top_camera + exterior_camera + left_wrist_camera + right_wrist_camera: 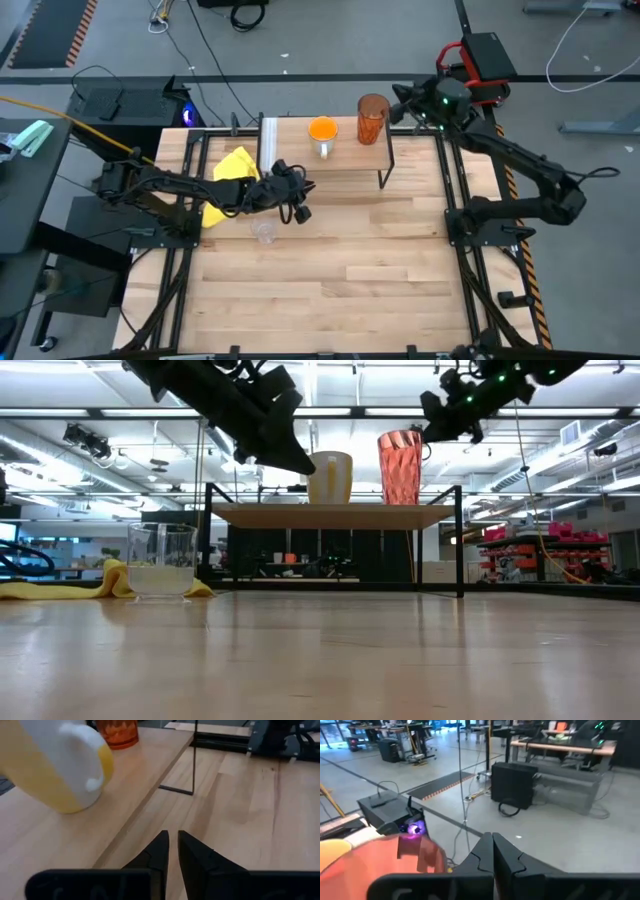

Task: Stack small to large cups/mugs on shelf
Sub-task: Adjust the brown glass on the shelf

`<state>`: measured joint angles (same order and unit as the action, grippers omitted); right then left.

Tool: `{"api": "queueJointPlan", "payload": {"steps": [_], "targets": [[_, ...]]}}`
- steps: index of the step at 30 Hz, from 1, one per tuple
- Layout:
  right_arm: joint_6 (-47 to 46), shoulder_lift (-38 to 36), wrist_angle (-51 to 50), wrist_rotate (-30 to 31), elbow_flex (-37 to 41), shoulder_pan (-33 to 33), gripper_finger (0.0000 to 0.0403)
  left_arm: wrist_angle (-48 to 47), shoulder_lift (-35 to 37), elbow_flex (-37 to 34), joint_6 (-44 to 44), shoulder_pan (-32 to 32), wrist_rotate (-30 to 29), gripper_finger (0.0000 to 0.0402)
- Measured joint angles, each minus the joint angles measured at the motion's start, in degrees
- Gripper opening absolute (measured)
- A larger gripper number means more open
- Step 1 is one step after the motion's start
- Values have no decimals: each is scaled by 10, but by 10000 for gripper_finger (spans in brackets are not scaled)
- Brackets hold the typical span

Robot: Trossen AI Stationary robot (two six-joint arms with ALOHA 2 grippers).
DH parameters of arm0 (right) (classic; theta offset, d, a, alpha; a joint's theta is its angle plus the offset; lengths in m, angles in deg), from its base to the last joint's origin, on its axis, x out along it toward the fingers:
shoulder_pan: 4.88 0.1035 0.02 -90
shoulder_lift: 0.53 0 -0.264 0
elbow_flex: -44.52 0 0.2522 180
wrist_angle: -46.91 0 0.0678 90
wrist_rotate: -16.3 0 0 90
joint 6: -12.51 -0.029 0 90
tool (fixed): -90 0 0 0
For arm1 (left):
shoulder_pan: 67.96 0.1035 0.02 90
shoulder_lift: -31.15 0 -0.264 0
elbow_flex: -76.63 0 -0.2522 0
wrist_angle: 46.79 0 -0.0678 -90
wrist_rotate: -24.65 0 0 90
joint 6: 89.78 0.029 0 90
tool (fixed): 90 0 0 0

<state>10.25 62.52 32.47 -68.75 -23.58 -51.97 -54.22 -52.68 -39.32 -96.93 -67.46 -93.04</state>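
Observation:
The shelf (345,165) stands at the table's far middle on thin black legs. The white mug with an orange inside (322,132) and the amber tumbler (372,118) stand upright on its board, the tumbler to the mug's right. The small clear glass cup (264,232) stands on the tabletop, nearer than the shelf's left end. My left gripper (301,203) hangs slightly open in the air between the glass cup and the shelf's near edge, holding nothing; its wrist view shows the mug (65,765) and the shelf board (50,840). My right gripper (403,104) is shut, raised just right of the tumbler's rim (375,865).
A yellow cloth (232,178) lies on the table left of the shelf, under my left arm. In the low view the glass cup (161,560) stands in front of that cloth (60,588). Bare wooden tabletop (350,280) stretches across the near half.

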Motion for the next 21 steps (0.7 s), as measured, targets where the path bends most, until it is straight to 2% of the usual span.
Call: {"api": "queueJointPlan", "payload": {"steps": [6,15,21], "targets": [[-20,49,-24,-37,-66,-13,0,-24,0,0,-15,-2,-2,52],[-53,119,-190,-90,-207,-34,0,-33,0,0,-27,-2,-2,44],[-65,153,-247,-114,-246,-35,0,-32,0,0,-30,-2,-2,46]]}}
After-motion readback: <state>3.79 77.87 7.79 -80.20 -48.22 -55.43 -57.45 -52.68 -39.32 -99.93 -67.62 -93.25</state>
